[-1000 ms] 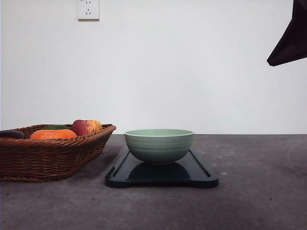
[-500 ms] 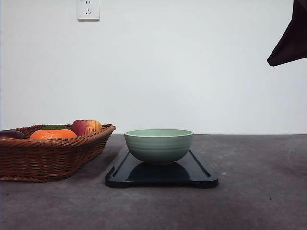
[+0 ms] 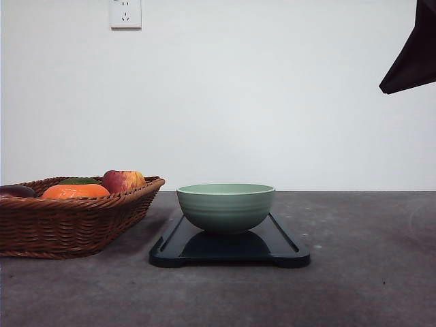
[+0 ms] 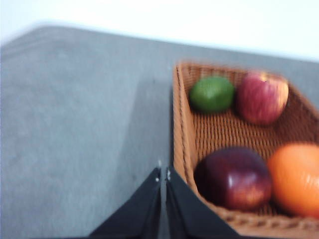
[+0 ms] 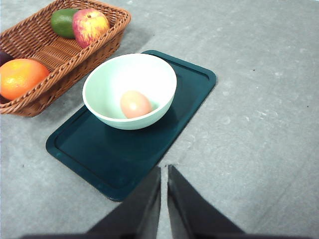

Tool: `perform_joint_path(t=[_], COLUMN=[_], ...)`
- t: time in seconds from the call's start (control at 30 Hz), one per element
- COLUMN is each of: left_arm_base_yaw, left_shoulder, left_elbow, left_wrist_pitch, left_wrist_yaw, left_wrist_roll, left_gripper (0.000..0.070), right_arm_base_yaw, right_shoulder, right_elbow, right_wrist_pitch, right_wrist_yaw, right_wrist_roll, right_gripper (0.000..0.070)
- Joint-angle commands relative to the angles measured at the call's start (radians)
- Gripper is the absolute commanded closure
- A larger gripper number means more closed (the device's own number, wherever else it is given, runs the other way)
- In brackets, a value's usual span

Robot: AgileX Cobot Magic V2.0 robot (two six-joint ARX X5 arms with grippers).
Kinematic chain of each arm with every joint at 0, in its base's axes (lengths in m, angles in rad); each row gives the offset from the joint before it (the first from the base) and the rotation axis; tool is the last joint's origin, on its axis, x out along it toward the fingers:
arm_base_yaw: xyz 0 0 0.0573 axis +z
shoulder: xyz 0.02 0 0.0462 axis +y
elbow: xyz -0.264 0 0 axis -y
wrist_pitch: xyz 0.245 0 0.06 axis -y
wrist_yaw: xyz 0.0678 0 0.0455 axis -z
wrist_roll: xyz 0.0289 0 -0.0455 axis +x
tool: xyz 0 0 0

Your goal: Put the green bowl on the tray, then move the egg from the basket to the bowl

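Nearest the robot, the right gripper (image 5: pixel 164 172) hangs above the bare tabletop (image 5: pixel 259 99) just short of the tray (image 5: pixel 124 159), its jaws pressed together on nothing. On the tray's middle sits the green bowl (image 5: pixel 107 82), and the egg (image 5: pixel 135 104) lies inside it, so both steps look done. Beyond, off the tray's left end, the basket (image 5: pixel 60 67) holds only fruit. Beside the basket's outer rim, the left gripper (image 4: pixel 162 175) is likewise closed and empty.

Open table (image 3: pixel 368 286) right of tray (image 3: pixel 286 253) (basket (image 3: pixel 68 225) crowds left).
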Motion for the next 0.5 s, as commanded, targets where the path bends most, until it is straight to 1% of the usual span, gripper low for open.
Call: perform_joint_path(t=[0.0, 0.13, 0.47], left_arm_base_yaw=[0.003, 0.003, 0.003], left_shoulder=[-0.005, -0.006, -0.006], left_elbow=[-0.026, -0.026, -0.026], left_wrist_pitch=[0.009, 0.011, 0.011], left_wrist_yaw=[0.0, -0.009, -0.01], left_wrist_roll=[-0.004, 0.01, 0.007], left_gripper=[0.0692, 0.0692, 0.0692], right_arm_base_yaw=[0.005, 0.005, 0.005], right_shoulder=[0.005, 0.004, 0.003], right_elbow=[0.003, 0.003, 0.003], right_wrist_pitch=[0.011, 0.01, 0.01], right_wrist_yaw=[0.0, 0.0, 0.0], right_wrist_roll=[0.0, 0.0, 0.0], right_gripper=[0.0685, 0.0685, 0.0685])
